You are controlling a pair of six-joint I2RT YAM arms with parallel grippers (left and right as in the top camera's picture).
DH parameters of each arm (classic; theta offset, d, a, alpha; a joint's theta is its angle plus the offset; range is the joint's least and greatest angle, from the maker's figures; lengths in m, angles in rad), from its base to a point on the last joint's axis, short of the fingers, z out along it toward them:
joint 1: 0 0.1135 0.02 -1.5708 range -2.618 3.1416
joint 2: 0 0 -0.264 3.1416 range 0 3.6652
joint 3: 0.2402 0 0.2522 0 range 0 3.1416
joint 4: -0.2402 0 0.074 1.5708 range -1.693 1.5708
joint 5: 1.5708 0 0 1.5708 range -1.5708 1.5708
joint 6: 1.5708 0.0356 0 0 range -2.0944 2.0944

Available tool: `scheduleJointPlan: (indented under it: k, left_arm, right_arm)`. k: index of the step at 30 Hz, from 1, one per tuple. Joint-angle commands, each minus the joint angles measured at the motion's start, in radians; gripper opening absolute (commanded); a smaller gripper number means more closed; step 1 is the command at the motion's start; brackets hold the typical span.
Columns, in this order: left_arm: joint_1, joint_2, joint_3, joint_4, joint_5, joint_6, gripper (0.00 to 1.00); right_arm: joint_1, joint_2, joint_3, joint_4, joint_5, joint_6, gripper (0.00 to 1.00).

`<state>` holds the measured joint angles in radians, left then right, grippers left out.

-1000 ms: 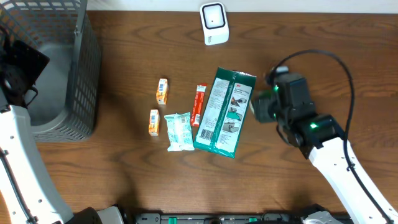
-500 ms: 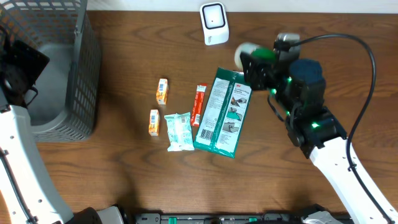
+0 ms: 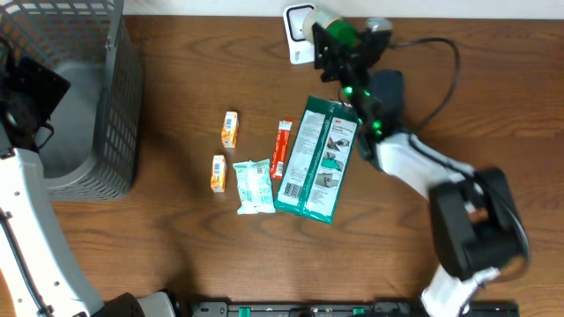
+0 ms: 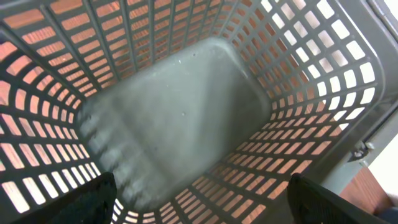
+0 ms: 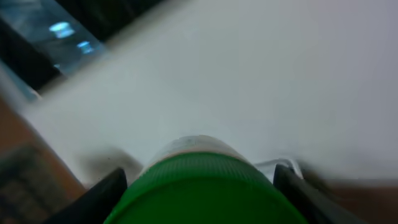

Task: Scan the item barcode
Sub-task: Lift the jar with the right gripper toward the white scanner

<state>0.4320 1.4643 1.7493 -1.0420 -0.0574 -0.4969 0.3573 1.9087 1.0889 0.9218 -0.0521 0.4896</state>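
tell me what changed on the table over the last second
The right arm swung toward the table's far edge, carrying the green-capped container in its jaws from beside the green 3M packet up to the white scanner. Nothing was let go. The packet, the small packs beside it, the grey basket and the left arm stayed put.

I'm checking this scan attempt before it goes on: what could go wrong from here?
The right gripper holds the green item right at the scanner, so it might bump or tip it. No barcode shows in the blurred right wrist view, so the code may face away and not read.
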Motion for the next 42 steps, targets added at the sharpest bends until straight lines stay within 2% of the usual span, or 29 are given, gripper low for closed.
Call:
scheduleJointPlan:
  k: [1, 5, 8, 16, 20, 24, 37, 42]
  left_arm:
    - [0.003, 0.000, 0.005, 0.000, -0.006, 0.006, 0.88]
    - [0.003, 0.000, 0.005, 0.000, -0.006, 0.006, 0.88]
    - [0.003, 0.000, 0.005, 0.000, -0.006, 0.006, 0.88]
    - [0.003, 0.000, 0.005, 0.000, -0.006, 0.006, 0.88]
    - [0.003, 0.000, 0.005, 0.000, -0.006, 0.006, 0.88]
    - [0.003, 0.000, 0.005, 0.000, -0.006, 0.006, 0.88]
    - [0.003, 0.000, 0.005, 0.000, -0.006, 0.006, 0.88]
    - [0.003, 0.000, 0.005, 0.000, -0.006, 0.006, 0.88]
  right_arm:
    - [-0.003, 0.117, 0.198, -0.115, 0.017, 0.010, 0.01]
    - [0.000, 0.231, 0.444, -0.299, 0.017, -0.087, 0.01]
    - [-0.005, 0.296, 0.590, -0.389, 0.030, -0.093, 0.01]
    - [-0.023, 0.479, 0.791, -0.381, 0.056, 0.086, 0.01]
    - [-0.023, 0.594, 0.827, -0.204, 0.063, 0.105, 0.01]
    - [-0.030, 0.665, 0.828, -0.106, 0.085, 0.159, 0.01]
    - [-0.042, 0.697, 0.828, -0.056, 0.069, 0.190, 0.01]
    - [-0.046, 0.691, 0.828, 0.025, 0.058, 0.190, 0.01]
